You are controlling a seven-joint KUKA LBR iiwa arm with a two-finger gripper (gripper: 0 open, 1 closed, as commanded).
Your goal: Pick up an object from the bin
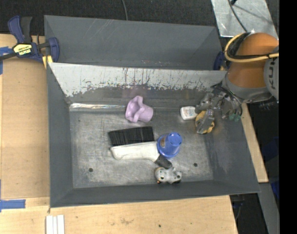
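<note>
The gripper, whose opening cannot be determined, is positioned at the right side of the bin, just beside a small white object, well apart from the purple lump, brush and blue cup to the left.

Grey bin, dark reddish streaks down its back wall. Lilac lump. Brush: black bristles, white handle. Blue cap. White-and-black toy near the front edge. My pincer: dark, yellow patches. My wrist cover: orange.
</note>
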